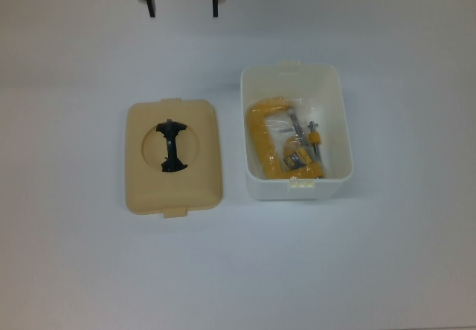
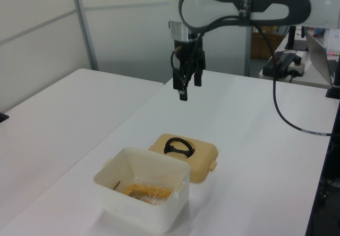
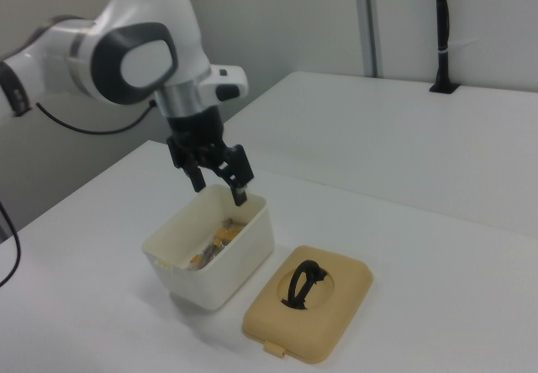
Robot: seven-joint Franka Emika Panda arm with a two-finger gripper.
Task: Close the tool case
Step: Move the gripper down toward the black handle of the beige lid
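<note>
On the white bench (image 2: 255, 140), nearest in the left view, one open box (image 2: 142, 196) is sitting with a yellow clamp (image 1: 282, 150) inside; just behind it one lid (image 2: 186, 155) is lying flat, handle (image 2: 178, 146) up. Farther back, the single end effector (image 2: 187, 87) is hovering released, holding nothing. The approach seems underway; next it likely needs descending onto the handle for a grasp.

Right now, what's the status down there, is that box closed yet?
Hand open, empty, in the air above the table. White plastic box open, yellow clamp inside. Beige lid with black handle flat beside it, untouched. Nothing in the way.
</note>
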